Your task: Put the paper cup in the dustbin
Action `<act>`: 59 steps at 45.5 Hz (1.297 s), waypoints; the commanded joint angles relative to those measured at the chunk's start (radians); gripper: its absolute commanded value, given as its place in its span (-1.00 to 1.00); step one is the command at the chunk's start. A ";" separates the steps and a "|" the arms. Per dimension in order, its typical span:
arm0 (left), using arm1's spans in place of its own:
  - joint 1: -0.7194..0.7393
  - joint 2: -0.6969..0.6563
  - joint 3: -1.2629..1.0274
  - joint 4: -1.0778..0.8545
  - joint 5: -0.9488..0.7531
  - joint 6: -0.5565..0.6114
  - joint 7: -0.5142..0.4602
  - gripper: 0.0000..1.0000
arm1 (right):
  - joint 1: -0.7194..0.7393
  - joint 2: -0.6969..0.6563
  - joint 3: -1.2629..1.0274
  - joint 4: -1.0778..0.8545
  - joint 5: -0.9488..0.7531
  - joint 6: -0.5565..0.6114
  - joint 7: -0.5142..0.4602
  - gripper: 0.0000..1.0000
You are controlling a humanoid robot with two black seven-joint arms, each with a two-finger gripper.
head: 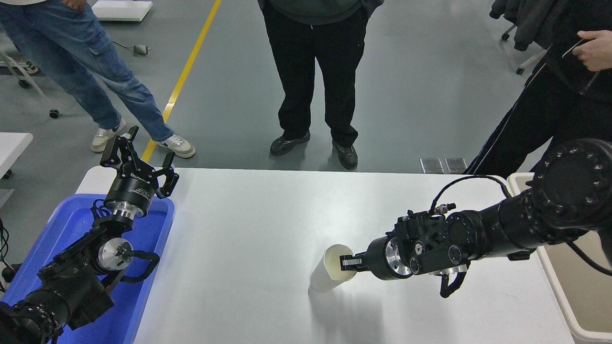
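Robotics lab or test hall, grey painted floor (430, 95), yellow lane line (189, 67) (onlookers standing), white table (248, 229)

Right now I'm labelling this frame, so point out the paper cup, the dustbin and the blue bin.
paper cup (326, 277): head view, on its white outer wall.
dustbin (554, 282): head view, on its pale left rim.
blue bin (125, 315): head view, on its bare floor.

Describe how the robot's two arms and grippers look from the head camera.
Both arms are matte black with silver metal wrist rings. The left gripper has skeletal black linkage fingers and faint white lettering on its barrel. The right gripper has silver discs, bolt-studded joints and a looping black cable.
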 commanded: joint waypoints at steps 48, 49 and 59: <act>0.000 0.000 0.001 0.000 0.000 0.000 0.000 1.00 | 0.400 -0.622 0.283 0.211 -0.002 0.388 0.001 -1.00; 0.000 0.000 0.000 0.000 0.000 0.000 0.000 1.00 | 0.399 -0.622 0.281 0.209 -0.002 0.387 -0.001 -1.00; 0.000 0.000 0.000 0.000 0.000 0.000 0.000 1.00 | 0.373 -0.630 0.240 0.118 -0.005 0.382 -0.001 -1.00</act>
